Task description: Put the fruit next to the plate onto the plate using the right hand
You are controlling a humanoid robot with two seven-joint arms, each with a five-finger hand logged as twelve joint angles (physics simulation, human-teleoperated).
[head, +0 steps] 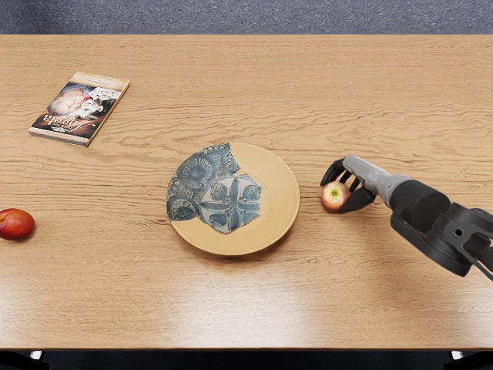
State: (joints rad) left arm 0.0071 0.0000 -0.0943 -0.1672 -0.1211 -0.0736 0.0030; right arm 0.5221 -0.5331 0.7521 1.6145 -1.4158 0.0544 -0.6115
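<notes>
**A:** Apple (333,196) first: where is it?

**B:** Largest down: the tabletop (308,92), the plate (283,202) at its middle, then the right robot hand (347,185), curled around the apple just right of the plate.

**A:** Which step?

**B:** The grasp, I'd judge. Whether it's lifted, I cannot tell. Next calls for a lift, a short carry left over the rim, then release.

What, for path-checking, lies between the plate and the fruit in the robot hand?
Only bare table separates fruit from plate, in the head view.
</notes>
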